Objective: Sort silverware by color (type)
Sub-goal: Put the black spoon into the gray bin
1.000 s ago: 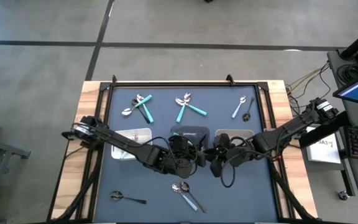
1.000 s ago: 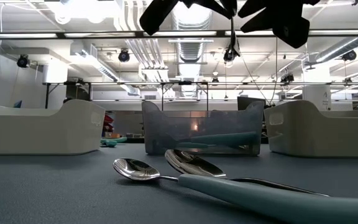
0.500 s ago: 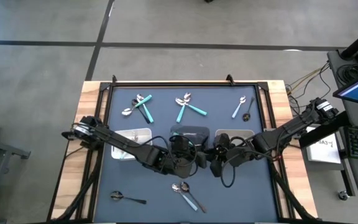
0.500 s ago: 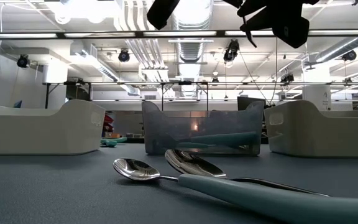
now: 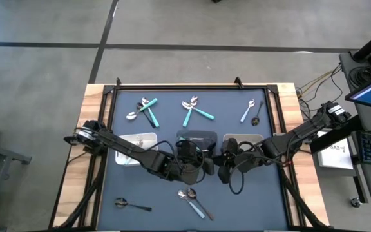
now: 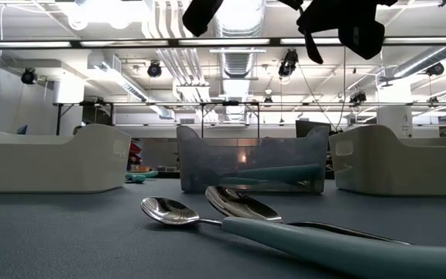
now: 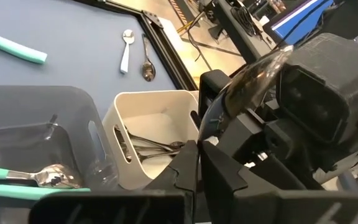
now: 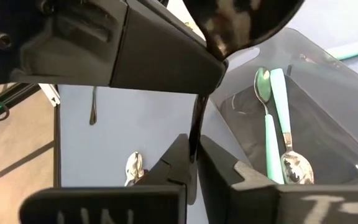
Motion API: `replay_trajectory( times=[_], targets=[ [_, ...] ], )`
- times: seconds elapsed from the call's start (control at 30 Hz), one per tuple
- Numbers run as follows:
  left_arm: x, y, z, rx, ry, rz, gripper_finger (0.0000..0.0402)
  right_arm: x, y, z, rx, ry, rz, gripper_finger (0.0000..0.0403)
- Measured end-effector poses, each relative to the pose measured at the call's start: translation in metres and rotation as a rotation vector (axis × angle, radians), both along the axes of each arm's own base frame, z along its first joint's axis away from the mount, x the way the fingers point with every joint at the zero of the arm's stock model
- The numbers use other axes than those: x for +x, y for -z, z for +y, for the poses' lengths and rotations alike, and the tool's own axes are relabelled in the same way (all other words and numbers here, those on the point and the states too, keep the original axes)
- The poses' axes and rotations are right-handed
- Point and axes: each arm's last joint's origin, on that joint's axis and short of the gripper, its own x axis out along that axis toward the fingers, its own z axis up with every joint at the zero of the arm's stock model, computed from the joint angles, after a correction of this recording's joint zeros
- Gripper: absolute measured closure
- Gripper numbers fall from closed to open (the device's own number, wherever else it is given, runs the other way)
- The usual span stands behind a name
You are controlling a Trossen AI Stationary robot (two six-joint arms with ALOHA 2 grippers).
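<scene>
A glossy dark spoon (image 8: 241, 18) hangs in the air between both grippers, just on the near side of the grey middle tray (image 5: 196, 137). My left gripper (image 7: 196, 152) and right gripper (image 8: 192, 149) meet there tip to tip (image 5: 210, 163), and both are shut on the spoon. Teal-handled spoons (image 8: 272, 124) lie in the grey tray. Silver pieces (image 7: 151, 146) lie in the right white tray (image 7: 160, 99). Loose teal and silver pieces lie flat by the far edge (image 5: 145, 109) (image 5: 195, 109) (image 5: 250, 111). More lie near the near edge (image 5: 195, 201). My left gripper closes its two fingers on the narrow end of the dark spoon's bowl (image 7: 202, 127); the bowl (image 7: 244, 90) sticks out past the fingertips, lifted clear. My right gripper pinches the spoon's thin handle (image 8: 196, 118) between its two fingers, which lie along the handle. The bowl points away from it toward the left gripper.
A left white tray (image 5: 137, 142) stands beside the grey one. A lone dark spoon (image 5: 131, 205) lies near the near left corner. A silver and a teal-handled spoon (image 6: 285, 232) lie close to the low camera. A black frame (image 5: 192, 86) rims the blue mat.
In the low view the dark shapes of both grippers have moved only a little, and the two still meet at the spoon. The high view shows the arms almost where they were.
</scene>
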Motion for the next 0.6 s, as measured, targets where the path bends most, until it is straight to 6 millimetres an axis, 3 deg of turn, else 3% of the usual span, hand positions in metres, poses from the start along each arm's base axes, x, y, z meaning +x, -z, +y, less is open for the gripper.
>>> replay_trajectory(
  times=[0.3,0.47,0.6],
  targets=[
    [0.0,0.0,-0.001,0.034,0.098,0.062,0.0398,-0.004,-0.004,-0.001,0.025,-0.033,0.001,0.0394],
    [-0.001,0.003,-0.002,0.058,0.142,0.105,0.0376,-0.009,-0.012,-0.004,0.021,-0.023,-0.025,0.0395],
    [-0.002,0.004,-0.003,0.057,0.193,0.142,0.0354,-0.019,-0.021,-0.008,-0.022,-0.017,0.054,0.0395]
  ],
)
